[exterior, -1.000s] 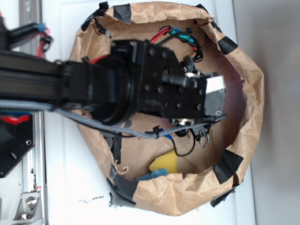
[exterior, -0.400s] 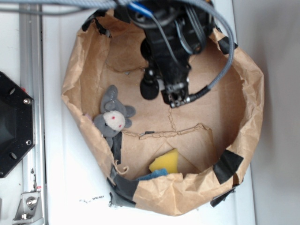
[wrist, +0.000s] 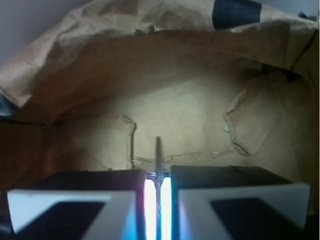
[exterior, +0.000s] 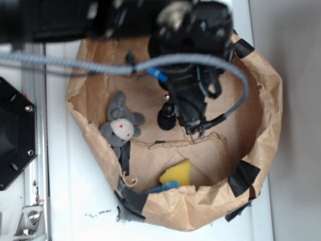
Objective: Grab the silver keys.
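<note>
While the exterior view is showing the whole scene from above, the wrist view is showing only what is lying directly before the gripper (wrist: 158, 176). In the wrist view, the two pale finger pads (wrist: 75, 210) are standing pressed almost together, and they are pinching one thin, shiny strip of metal that is sticking out between them; this is looking like the silver keys (wrist: 158, 150) seen from the edge, held over the brown paper floor. In the exterior view the gripper (exterior: 193, 128) is hanging inside the paper-lined basin (exterior: 271, 100), near its middle, but the black arm (exterior: 190, 35) and one grey cable (exterior: 100, 68) are covering it, so the keys cannot be made out there. That view is giving other things which the wrist camera is not seeing: one grey plush toy (exterior: 120, 125) leaning at the left wall, well apart from the gripper, one yellow sponge (exterior: 176, 173) at the near wall, and one blue cloth (exterior: 164, 187) touching the sponge. Several patches of black tape (exterior: 243, 176) are sitting on the rim, while the wrist view is showing only some of them.
</note>
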Available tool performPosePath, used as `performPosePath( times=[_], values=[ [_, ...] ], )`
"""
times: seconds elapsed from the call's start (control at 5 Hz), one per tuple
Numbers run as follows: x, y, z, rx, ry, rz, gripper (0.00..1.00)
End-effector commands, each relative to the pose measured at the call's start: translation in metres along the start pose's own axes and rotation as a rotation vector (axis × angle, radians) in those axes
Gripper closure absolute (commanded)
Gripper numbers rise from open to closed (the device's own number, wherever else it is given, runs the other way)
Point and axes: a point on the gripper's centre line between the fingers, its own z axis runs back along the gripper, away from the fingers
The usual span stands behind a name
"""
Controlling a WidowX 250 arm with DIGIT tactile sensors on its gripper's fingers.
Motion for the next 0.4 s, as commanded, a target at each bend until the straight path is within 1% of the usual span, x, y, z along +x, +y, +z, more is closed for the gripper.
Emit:
performPosePath(
  times=[0.0,0.2],
  values=[
    [-0.0039,-0.0125,0.0125,0.023,-0.093,-0.104,1.0],
    [-0.004,-0.0133,0.0073,0.044,-0.083,-0.098,1.0]
  ],
)
